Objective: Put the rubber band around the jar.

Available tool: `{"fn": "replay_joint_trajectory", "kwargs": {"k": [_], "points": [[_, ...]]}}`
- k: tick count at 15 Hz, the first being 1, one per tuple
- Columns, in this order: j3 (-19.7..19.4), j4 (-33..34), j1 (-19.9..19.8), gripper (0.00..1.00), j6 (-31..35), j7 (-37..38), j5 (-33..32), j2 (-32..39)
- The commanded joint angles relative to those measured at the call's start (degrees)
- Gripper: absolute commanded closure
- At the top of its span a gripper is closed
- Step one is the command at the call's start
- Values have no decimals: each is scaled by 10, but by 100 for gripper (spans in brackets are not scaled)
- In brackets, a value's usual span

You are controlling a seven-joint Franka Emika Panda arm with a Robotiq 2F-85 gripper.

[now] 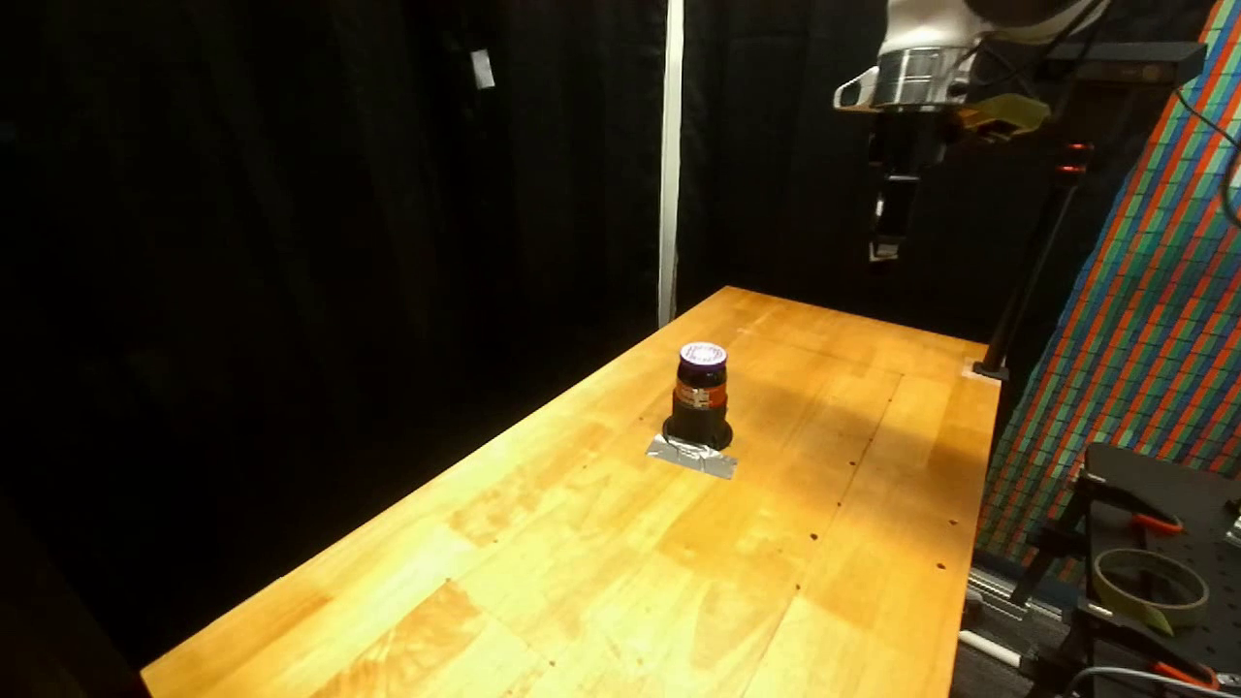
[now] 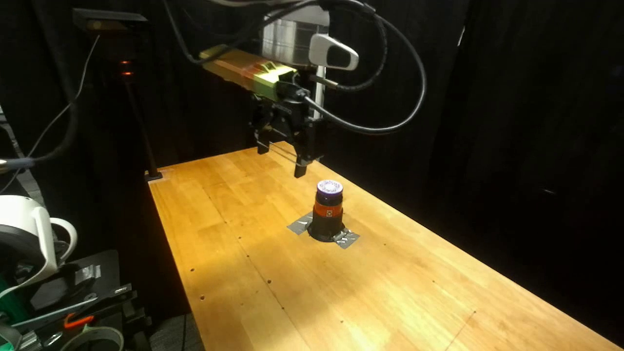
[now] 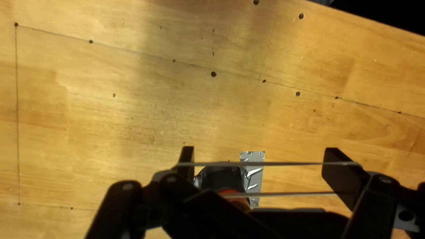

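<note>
The jar (image 1: pixel 701 397) stands upright on the wooden table, dark with an orange band and a purple-and-white lid; it shows in both exterior views (image 2: pixel 328 209). Its lower part sits in a black round base (image 2: pixel 325 230). In the wrist view the jar (image 3: pixel 240 201) is partly hidden behind the left finger. My gripper (image 2: pixel 282 161) is open, pointing down, above the table and higher than the jar; it also shows in the wrist view (image 3: pixel 260 161). The thin pale rubber band (image 3: pixel 285 163) is stretched around both fingers in two strands, apart from the jar.
Grey tape strips (image 2: pixel 347 240) hold the base to the wooden table (image 1: pixel 543 582). A thin dark pole (image 1: pixel 1033 242) with a camera stands at a table corner. A side cart holds a tape roll (image 1: pixel 1151 586) and a white kettle-like item (image 2: pixel 29 229). Black curtains hang behind.
</note>
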Motion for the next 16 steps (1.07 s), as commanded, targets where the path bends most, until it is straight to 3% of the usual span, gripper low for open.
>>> {"fn": "replay_joint_trajectory", "kwargs": {"k": [1,6,11,16], "points": [[35,144,-11,0,-7,46,0,136],[65,305,-7,0,-17,86,-51,289],[86,457,-15,0,-26,58,-48,426],[97,601,-7,0,-110,64,-53,533]]}}
